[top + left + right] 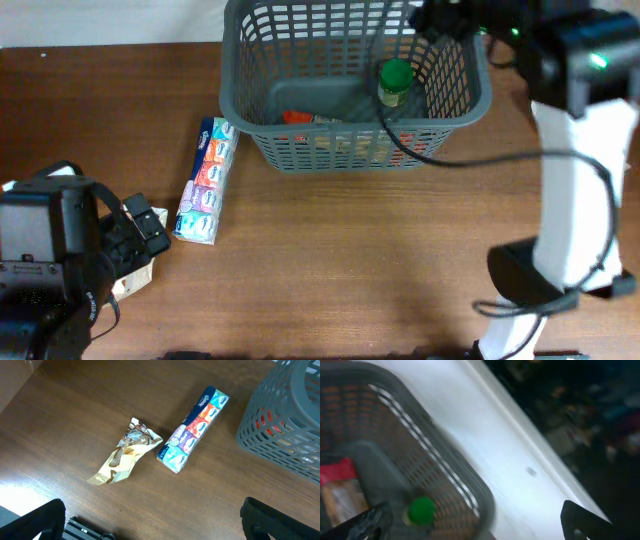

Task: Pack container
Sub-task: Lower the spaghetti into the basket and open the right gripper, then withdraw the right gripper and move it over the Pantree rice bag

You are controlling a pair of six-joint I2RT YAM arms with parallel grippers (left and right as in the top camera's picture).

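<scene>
The container [236,95], a dark grey lattice basket, stands at the back of the table. In it are a green-capped jar [395,80] and a red packet [300,117]. My right gripper [446,16] hovers over the basket's far right corner, and its blurred wrist view shows it open [477,527] above the rim [470,487] and the green cap [421,509]. On the wood left of the basket lie a colourful tissue pack [205,182] [195,427] and a gold snack wrapper [125,455]. My left gripper [160,525] is open and empty, short of the wrapper.
The left arm's black body [50,250] fills the table's front left corner, and the right arm's white link and base [560,230] stand at the right. A black cable [470,158] crosses the basket's front right corner. The basket's slotted wall [285,425] is at the right of the left wrist view.
</scene>
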